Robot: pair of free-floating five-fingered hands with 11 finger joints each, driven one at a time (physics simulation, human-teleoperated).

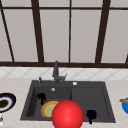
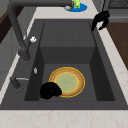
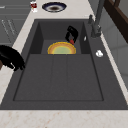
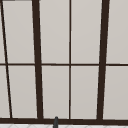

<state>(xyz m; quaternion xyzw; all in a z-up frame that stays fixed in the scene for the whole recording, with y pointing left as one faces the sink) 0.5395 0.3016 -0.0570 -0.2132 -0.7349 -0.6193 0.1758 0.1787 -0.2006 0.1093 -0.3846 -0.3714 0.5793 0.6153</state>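
Observation:
My left hand (image 1: 41, 96) is down in the dark sink's left basin (image 1: 30, 105), against its back wall. Its fingers curl over a small red thing (image 1: 44, 101); the same hand (image 3: 71, 33) and the red thing (image 3: 72, 41) appear in the right side view. Just in front of it a yellow plate with a green centre (image 2: 67, 81) lies flat on the basin floor. A big red ball (image 1: 67, 115) covers part of the plate in the front view. My right hand (image 1: 91, 115) hangs over the sink's front right rim, fingers relaxed downward, holding nothing.
A dark faucet (image 1: 56, 71) stands behind the sink, with a small lever (image 2: 15, 81) beside it. A dark blue bowl (image 1: 6, 101) sits on the left counter next to a small red and white object (image 3: 33, 5). On the right counter lies a blue plate (image 2: 76, 6).

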